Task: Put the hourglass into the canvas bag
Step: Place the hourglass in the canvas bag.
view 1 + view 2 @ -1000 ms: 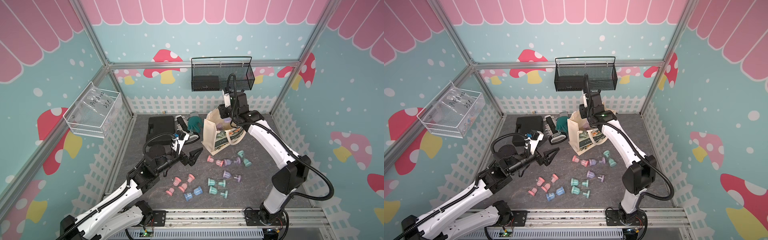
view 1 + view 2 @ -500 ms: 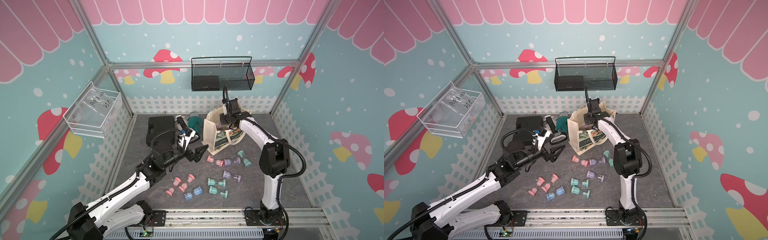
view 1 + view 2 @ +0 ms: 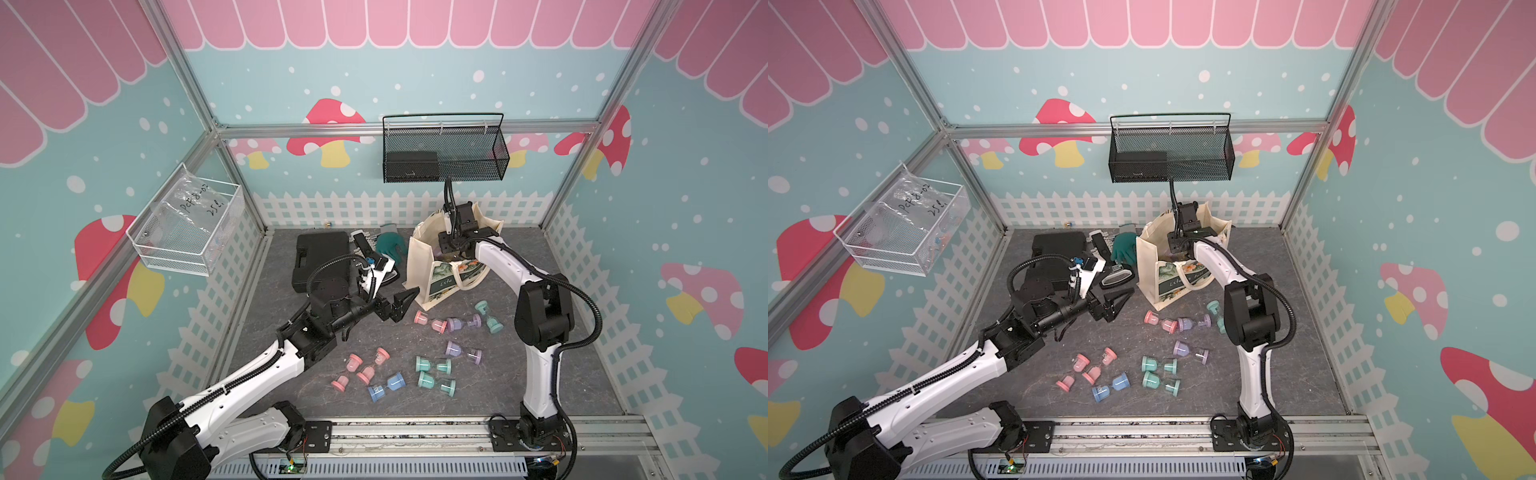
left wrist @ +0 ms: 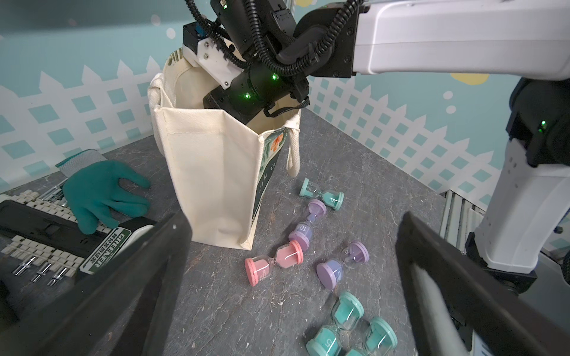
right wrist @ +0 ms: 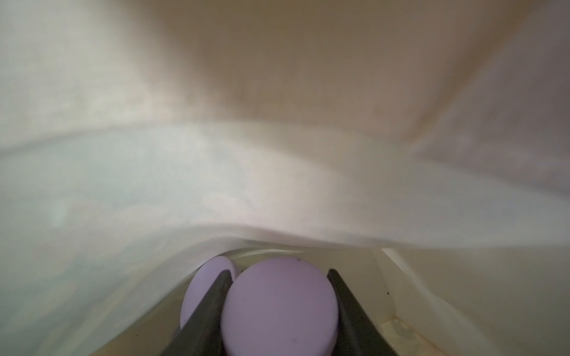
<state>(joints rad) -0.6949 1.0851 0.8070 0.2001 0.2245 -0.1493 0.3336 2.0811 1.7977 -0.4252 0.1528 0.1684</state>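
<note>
- Right wrist view: a purple hourglass (image 5: 279, 308) is pinched by the right gripper (image 5: 279, 272) inside the canvas bag (image 4: 212, 172).
- Release is judged outstanding.
- The left gripper (image 4: 293, 215) is held spread beside the canvas bag.

On the dark grey table (image 3: 490, 399), a cream canvas bag (image 3: 419, 266) standing up near the back. Next to the bag, a green glove (image 3: 388, 245) and a black case (image 3: 318, 257) lying flat. In front of the bag, lots of little hourglasses (image 3: 433, 365) lying about: pink, purple, teal and a blue one (image 3: 385, 387).
</note>
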